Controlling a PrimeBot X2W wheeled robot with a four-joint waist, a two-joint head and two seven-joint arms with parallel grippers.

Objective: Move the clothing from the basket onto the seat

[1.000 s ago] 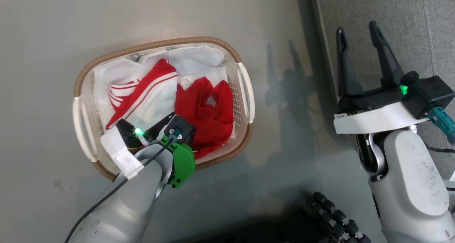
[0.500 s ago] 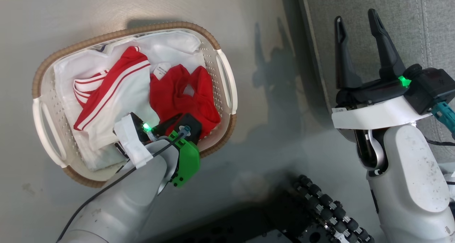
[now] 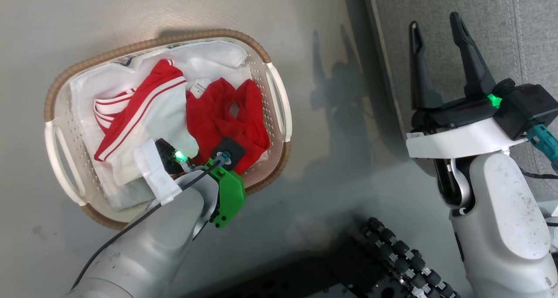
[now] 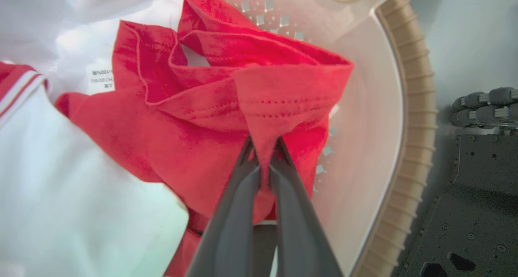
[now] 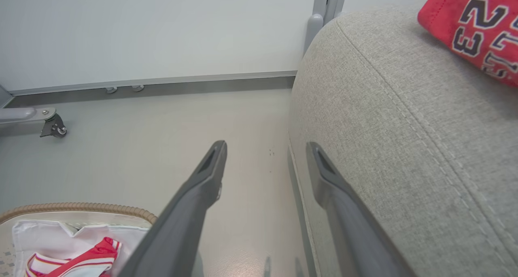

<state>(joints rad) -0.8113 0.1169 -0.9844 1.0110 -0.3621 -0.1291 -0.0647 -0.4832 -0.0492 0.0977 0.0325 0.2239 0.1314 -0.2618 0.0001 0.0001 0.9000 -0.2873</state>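
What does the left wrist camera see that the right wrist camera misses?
Left wrist view: the left pincer shut on a fold of the plain red garment, near a white care label. Right wrist view: the open right pincer, the grey seat, a numbered red jersey on it. Both: the brown-rimmed basket and the red-and-white striped garment.

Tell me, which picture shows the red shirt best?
The left wrist view: the red shirt is close up, pinched by the left gripper. The head view shows it smaller, in the basket. The right wrist view faces the seat instead.
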